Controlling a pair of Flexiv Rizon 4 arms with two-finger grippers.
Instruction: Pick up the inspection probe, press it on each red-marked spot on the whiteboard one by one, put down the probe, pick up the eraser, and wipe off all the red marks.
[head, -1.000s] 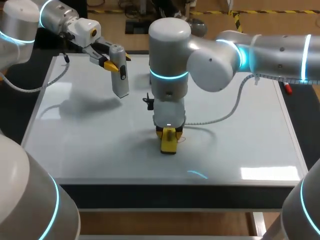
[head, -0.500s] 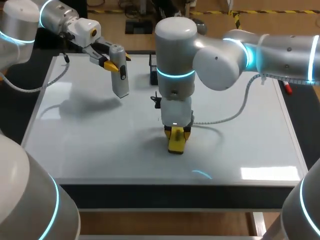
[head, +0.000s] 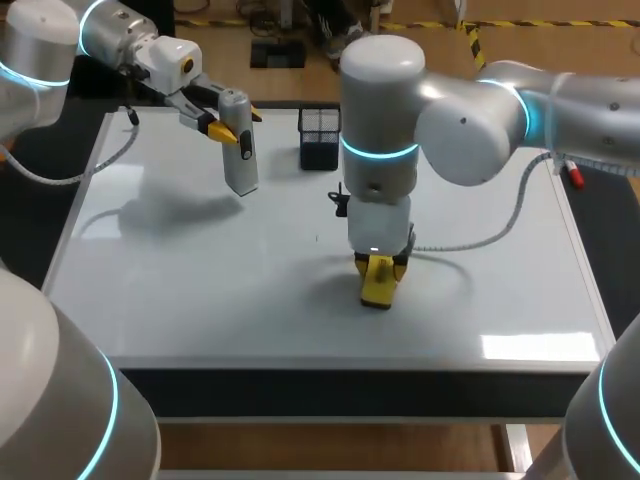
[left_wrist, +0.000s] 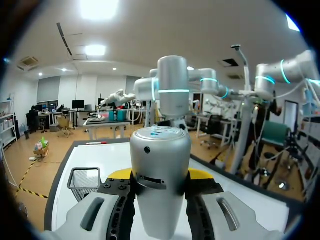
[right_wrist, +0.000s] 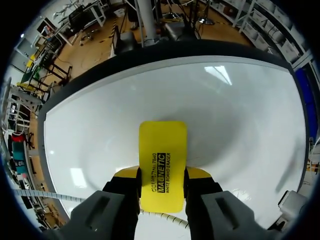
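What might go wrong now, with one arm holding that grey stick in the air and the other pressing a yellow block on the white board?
1. The right gripper clamps only the rear end of the eraser. Pressed on the whiteboard, it could tilt or slip out.
2. The right arm's coiled cable loops low beside the eraser and might snag.
3. The left gripper holds the probe above the board near the mesh basket. A wide wipe might bump it.

Right arm (head: 470, 120): glossy silver-grey rounded links, cyan light rings at joints; white spiral-wrapped cable (head: 480, 238) trails from behind right gripper (right_wrist: 162, 175). Left arm (head: 110, 35): same finish, white block with round yellow mark behind left gripper (left_wrist: 160, 175). Both grippers: grey housings, black inner faces, yellow tips
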